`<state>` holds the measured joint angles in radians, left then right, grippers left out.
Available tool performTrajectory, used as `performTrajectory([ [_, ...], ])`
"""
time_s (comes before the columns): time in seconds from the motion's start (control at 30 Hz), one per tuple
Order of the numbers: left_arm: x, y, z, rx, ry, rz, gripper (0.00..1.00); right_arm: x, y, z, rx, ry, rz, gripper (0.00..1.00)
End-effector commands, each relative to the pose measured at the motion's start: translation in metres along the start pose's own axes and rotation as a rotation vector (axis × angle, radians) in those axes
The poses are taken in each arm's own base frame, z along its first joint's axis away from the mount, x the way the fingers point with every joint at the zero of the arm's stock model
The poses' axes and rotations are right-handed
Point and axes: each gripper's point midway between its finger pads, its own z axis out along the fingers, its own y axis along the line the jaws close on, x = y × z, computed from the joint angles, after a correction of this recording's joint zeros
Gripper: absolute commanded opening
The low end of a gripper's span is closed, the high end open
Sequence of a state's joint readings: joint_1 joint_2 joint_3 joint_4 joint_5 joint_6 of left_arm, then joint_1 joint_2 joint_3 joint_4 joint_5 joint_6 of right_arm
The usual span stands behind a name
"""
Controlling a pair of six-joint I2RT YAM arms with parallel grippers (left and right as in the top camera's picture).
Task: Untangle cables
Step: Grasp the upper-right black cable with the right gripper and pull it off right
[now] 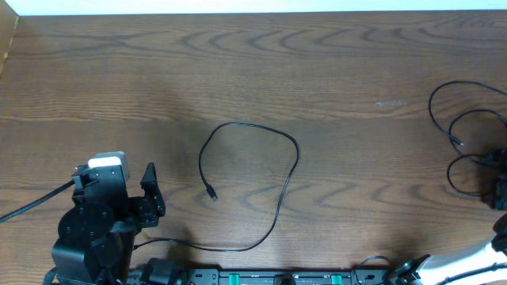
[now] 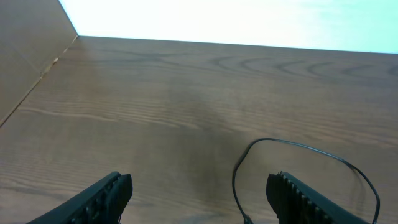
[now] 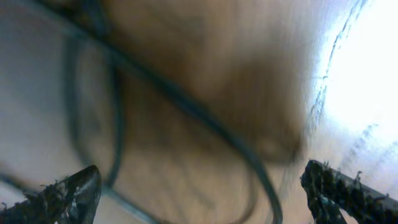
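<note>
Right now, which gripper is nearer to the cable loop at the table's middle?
Left. The left gripper is high up to the left of the cable loop; the right gripper is far away at the right edge.

wood-grain table [image 1: 333, 71] in a matt brown, pretty smooth looking, thin black cable [image 1: 297, 158] with a smooth rubbery-looking jacket, left fingers [image 2: 297, 196] matt black plastic with ridged pads, right fingers [image 3: 336, 183] black too with a rough toothed edge, blurry though
</note>
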<state>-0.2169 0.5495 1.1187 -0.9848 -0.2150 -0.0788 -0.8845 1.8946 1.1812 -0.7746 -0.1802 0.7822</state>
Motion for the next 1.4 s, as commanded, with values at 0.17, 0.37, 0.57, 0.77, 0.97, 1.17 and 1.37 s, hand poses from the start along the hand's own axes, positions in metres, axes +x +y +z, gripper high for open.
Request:
performTrajectory([
  [0.17, 0.003, 0.002, 0.000, -0.007, 0.008, -0.009, 0.75, -0.005, -0.005, 0.020, -0.022, -0.048, 0.038, 0.99],
  [0.37, 0.005, 0.002, 0.000, -0.008, 0.016, -0.007, 0.75, -0.030, 0.004, 0.019, -0.042, -0.173, -0.036, 0.98],
  [0.57, 0.008, 0.002, 0.000, -0.010, 0.030, -0.003, 0.75, -0.046, 0.019, 0.015, -0.094, -0.244, -0.071, 0.81],
  [0.77, 0.008, 0.002, 0.000, -0.010, 0.030, -0.003, 0.75, -0.047, 0.020, 0.014, -0.098, -0.249, -0.073, 0.34],
  [0.97, 0.008, 0.002, 0.000, -0.010, 0.030, -0.003, 0.75, -0.036, 0.041, 0.013, -0.209, -0.186, -0.154, 0.01],
  [1.17, 0.008, 0.002, 0.000, -0.010, 0.031, -0.002, 0.75, -0.032, 0.072, -0.005, -0.411, -0.114, -0.238, 0.01],
  [1.37, 0.008, 0.002, 0.000, -0.010, 0.031, -0.002, 0.75, -0.044, 0.117, -0.065, -0.676, -0.057, -0.273, 0.01],
])
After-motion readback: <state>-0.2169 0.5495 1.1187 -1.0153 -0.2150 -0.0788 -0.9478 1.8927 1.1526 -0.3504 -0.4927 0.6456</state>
